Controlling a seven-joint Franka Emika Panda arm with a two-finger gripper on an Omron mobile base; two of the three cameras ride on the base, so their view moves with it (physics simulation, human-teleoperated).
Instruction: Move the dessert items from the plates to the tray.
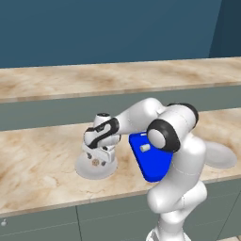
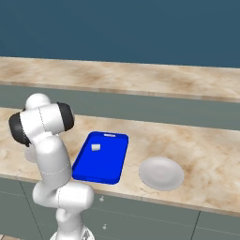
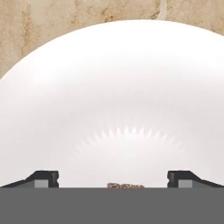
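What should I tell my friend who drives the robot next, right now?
Gripper: open, low over the left plate, straddling the brown piece, not gripping it.
White piece: already lying on the blue tray.
Right plate: bare, on the counter beside the tray.
Done: white piece moved.
Left: close on the brown piece, lift it, set it on the tray.
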